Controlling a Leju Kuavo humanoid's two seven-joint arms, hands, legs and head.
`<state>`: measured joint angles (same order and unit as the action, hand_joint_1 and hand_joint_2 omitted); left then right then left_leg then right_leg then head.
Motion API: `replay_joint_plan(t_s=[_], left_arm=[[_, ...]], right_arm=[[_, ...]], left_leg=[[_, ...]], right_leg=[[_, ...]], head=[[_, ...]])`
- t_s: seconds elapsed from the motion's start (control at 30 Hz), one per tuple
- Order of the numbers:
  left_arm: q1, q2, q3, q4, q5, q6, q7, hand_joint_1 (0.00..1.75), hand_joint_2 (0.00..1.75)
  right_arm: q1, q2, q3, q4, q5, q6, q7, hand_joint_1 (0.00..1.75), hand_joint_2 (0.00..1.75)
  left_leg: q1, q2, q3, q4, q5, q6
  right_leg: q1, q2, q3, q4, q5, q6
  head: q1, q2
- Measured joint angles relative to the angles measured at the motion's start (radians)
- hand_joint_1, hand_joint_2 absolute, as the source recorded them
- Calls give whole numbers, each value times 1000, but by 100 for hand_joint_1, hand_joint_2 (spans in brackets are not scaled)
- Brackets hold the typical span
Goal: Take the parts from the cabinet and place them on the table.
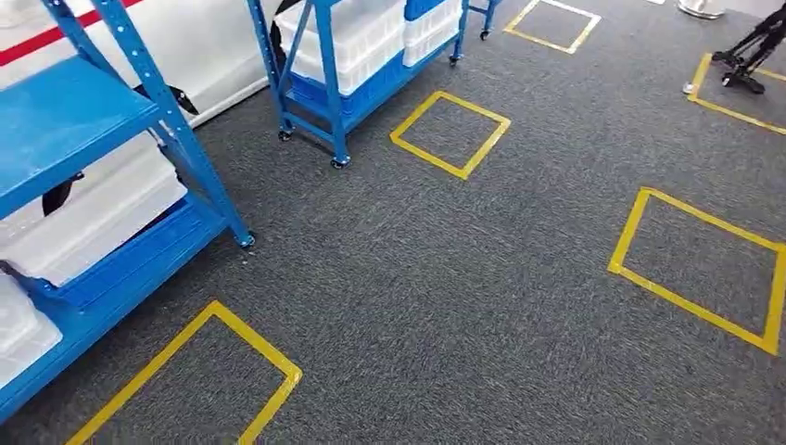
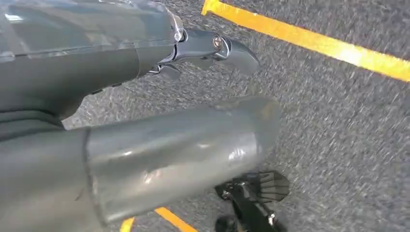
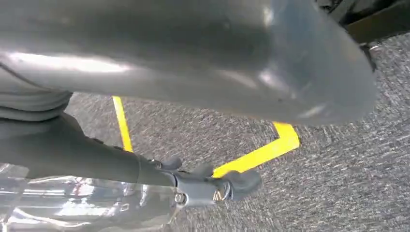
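Observation:
Hanging over the grey carpet, my left hand [image 2: 145,58] has its thick thumb [image 2: 193,145] and darker fingers [image 2: 217,46] spread apart, with nothing between them. My right hand [image 3: 121,164] holds a clear plastic bag [image 3: 72,205] that lies crumpled against its fingers; what is inside the bag I cannot make out. In the head view a blue wheeled cabinet rack [image 1: 93,111] stands at the left with white bins [image 1: 102,213] on its shelves. A second blue rack [image 1: 315,93] with white bins [image 1: 352,37] stands further back.
Grey carpet [image 1: 463,306] bears yellow tape squares in the middle [image 1: 451,133], at the right [image 1: 630,232] and near my feet [image 1: 232,320]. A black tripod [image 1: 751,51] stands at the far right. The rack's wheel [image 1: 247,241] sits close to the near square.

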<state>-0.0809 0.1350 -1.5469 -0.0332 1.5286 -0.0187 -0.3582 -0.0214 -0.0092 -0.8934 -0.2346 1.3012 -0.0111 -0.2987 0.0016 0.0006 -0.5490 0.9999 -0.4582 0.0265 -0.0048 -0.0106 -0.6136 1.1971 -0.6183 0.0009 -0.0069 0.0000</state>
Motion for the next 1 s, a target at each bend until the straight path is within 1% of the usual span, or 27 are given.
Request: replay_joint_plan(t_s=[0.03,0.07,0.1,0.13,0.2,0.23,0.27,0.33,0.37,0.4,0.43,0.47,0.5,0.53,0.57,0.6,0.63,0.67,0.7,0.73,0.77,0.8,0.87,0.9,0.93,0.97,1.0], left_arm=[[0,0,0,0,0,-2,0,0,0],[1,-1,0,0,0,-3,1,0,0],[3,-1,0,0,-1,-3,3,0,0],[4,-2,0,0,-2,-3,5,0,0],[3,-5,0,0,-2,-3,5,0,0],[3,-6,0,0,-3,-3,5,0,0],[2,-6,0,0,-2,-3,5,0,0],[4,-6,0,0,-3,-3,5,0,0],[6,-6,0,0,-3,-3,6,0,0],[7,-6,0,0,-3,-3,7,0,0],[8,-7,0,0,-3,-3,8,0,0],[5,-8,0,0,-3,-2,9,0,0],[2,-10,0,0,-5,0,10,0,0],[0,-11,0,0,-10,0,11,0,0],[-1,-15,0,-2,-12,0,12,0,0],[2,-18,0,-3,-14,2,14,0,0],[4,-21,0,-4,-15,4,16,0,0],[3,-23,0,-4,-15,6,17,0,0],[2,-24,0,-5,-15,8,17,0,0],[0,-26,0,-5,-15,13,17,0,0],[-4,-28,0,-5,-15,17,17,0,0],[-5,-30,0,-5,-15,21,17,0,0],[-1,-32,0,-5,-15,24,19,0,0],[0,-34,0,-5,-15,24,19,0,0],[1,-35,0,-5,-15,25,20,0,0],[-2,-36,0,-5,-15,26,20,0,0],[-4,-36,0,-5,-15,30,20,0,0]], right_arm=[[1,-1,0,0,2,-2,0,0,0],[1,-1,0,1,2,-2,0,0,0],[1,-1,0,2,5,-2,0,0,0],[1,-2,0,2,7,-2,0,0,0],[0,-3,1,2,10,-4,0,0,0],[-1,-4,1,2,11,-5,0,0,0],[-2,-5,1,2,11,-5,0,0,0],[-4,-5,1,2,11,-6,-1,0,0],[-7,-5,1,2,11,-6,-1,0,0],[-9,-5,2,2,12,-6,-2,0,0],[-11,-5,2,2,12,-6,-3,0,0],[-10,-5,2,2,13,-5,-5,0,0],[-10,-5,2,3,13,-5,-5,0,0],[-10,-5,3,4,13,-4,-5,0,0],[-10,-4,3,6,13,-2,-5,0,0],[-12,-4,4,7,13,0,-5,0,0],[-14,-1,5,7,13,1,-5,0,0],[-15,2,6,8,13,2,-5,0,0],[-17,5,8,8,12,2,-6,0,0],[-20,10,9,8,11,3,-7,0,0],[-21,11,9,9,8,4,-8,0,0],[-25,17,9,10,4,6,-10,0,0],[-33,23,9,11,-2,9,-13,0,0],[-36,27,9,11,-3,10,-14,0,0],[-36,27,9,11,-4,9,-14,0,0],[-35,29,9,13,-4,10,-15,0,0],[-32,29,9,14,-4,9,-14,0,0]], left_leg=[[-1,-10,-1,0,0,0],[-1,-19,-1,1,0,0],[-1,-28,0,1,0,0],[0,-39,1,2,0,0],[1,-61,4,7,-3,-4],[1,-68,2,10,-5,-8],[-5,-77,-1,18,-9,-16],[0,-88,-5,14,-6,-27],[0,-95,-8,10,-4,-34],[0,-97,-10,13,-7,-41],[2,-62,-13,34,-22,-44],[1,-31,-35,81,-58,-49],[2,-18,-71,159,-102,-54],[4,-14,-107,238,-139,-58],[6,-11,-141,310,-161,-62],[8,-9,-148,326,-156,-63],[9,-7,-134,296,-128,-64],[10,-3,-100,228,-88,-63],[10,9,-50,131,-42,-62],[9,38,-3,43,-11,-57],[-1,53,3,20,-23,-51],[-1,39,0,18,-19,-40],[-4,26,-3,19,-19,-31],[1,17,0,8,-13,-21],[5,11,11,1,-6,-15],[6,6,10,-1,-3,-8],[5,-1,7,-1,-2,-4]], right_leg=[[0,6,-41,80,-31,1],[0,7,-70,131,-39,2],[-2,7,-75,132,-23,2],[-3,8,-58,89,15,2],[-8,24,22,-82,111,-1],[-11,57,54,-155,131,-3],[-7,60,56,-164,124,-2],[-4,45,56,-163,125,-7],[-3,39,57,-165,127,-13],[-8,29,60,-176,133,-22],[-9,19,62,-179,135,-28],[-8,13,62,-180,134,-34],[-7,3,61,-180,134,-36],[-5,-8,61,-179,133,-38],[-4,-19,60,-179,132,-38],[-4,-27,60,-178,131,-38],[-4,-34,61,-177,129,-37],[-4,-43,62,-176,127,-36],[-4,-52,65,-174,124,-33],[-3,-59,70,-174,121,-29],[4,-66,71,-171,117,-22],[4,-70,72,-172,117,-18],[1,-82,76,-176,118,-9],[4,-91,81,-176,116,-1],[-4,-72,81,-165,106,4],[-3,-34,64,-130,76,5],[-6,-10,30,-60,34,6]], head=[[0,0],[0,0],[0,0],[0,0],[1,0],[1,0],[0,0],[-1,0],[0,0],[0,0],[-1,0],[-9,0],[-10,0],[-10,0],[-10,0],[-10,0],[-10,0],[-11,0],[-10,0],[-11,0],[-10,0],[-6,0],[-6,0],[-7,0],[-7,0],[-3,0],[1,0]])
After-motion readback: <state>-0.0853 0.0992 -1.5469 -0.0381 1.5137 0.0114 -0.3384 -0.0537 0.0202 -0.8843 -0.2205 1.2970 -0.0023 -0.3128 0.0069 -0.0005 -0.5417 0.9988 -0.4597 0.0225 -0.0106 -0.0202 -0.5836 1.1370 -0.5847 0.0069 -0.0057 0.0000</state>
